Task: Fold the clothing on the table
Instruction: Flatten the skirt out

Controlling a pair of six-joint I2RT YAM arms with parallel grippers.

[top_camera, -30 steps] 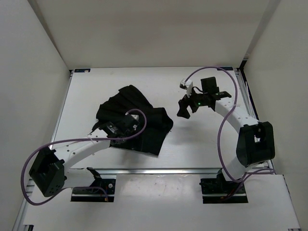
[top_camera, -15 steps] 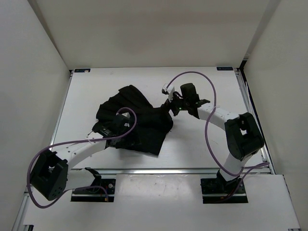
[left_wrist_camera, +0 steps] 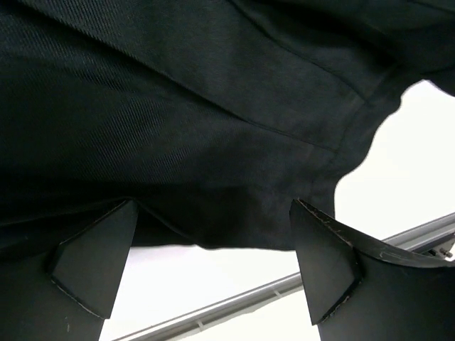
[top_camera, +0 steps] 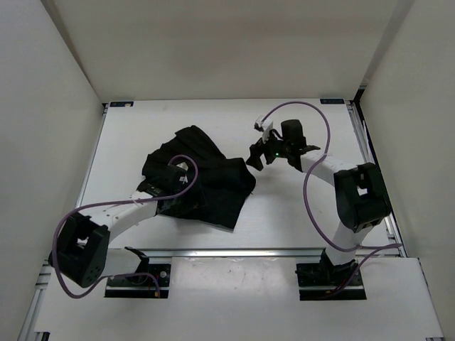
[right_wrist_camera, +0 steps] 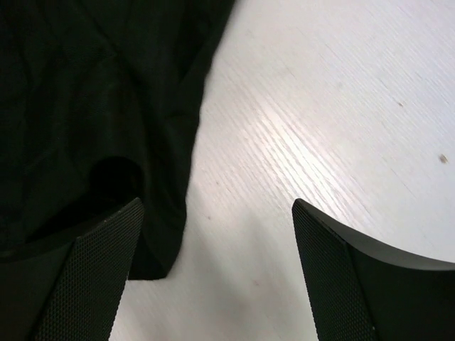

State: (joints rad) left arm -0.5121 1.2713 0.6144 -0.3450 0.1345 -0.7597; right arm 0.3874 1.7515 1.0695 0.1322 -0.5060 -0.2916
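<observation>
**A:** White table (top_camera: pixel 306 213) from above: where is the clothing (top_camera: pixel 206 177)?
**B:** Crumpled left of the middle; no neat fold is made yet.
**A:** Left wrist?
**B:** Left gripper (left_wrist_camera: pixel 213 241) spread wide over the fabric, holding nothing.
**A:** Right wrist?
**B:** Right gripper (right_wrist_camera: pixel 213 241) also wide, empty, at the garment's edge.

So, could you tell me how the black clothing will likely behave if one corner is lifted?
Probably floppy: the clothing lies crumpled in uneven folds, so a lifted corner should drape and trail. It likely drags rather than slides cleanly, as it is spread wide on the table.
</observation>
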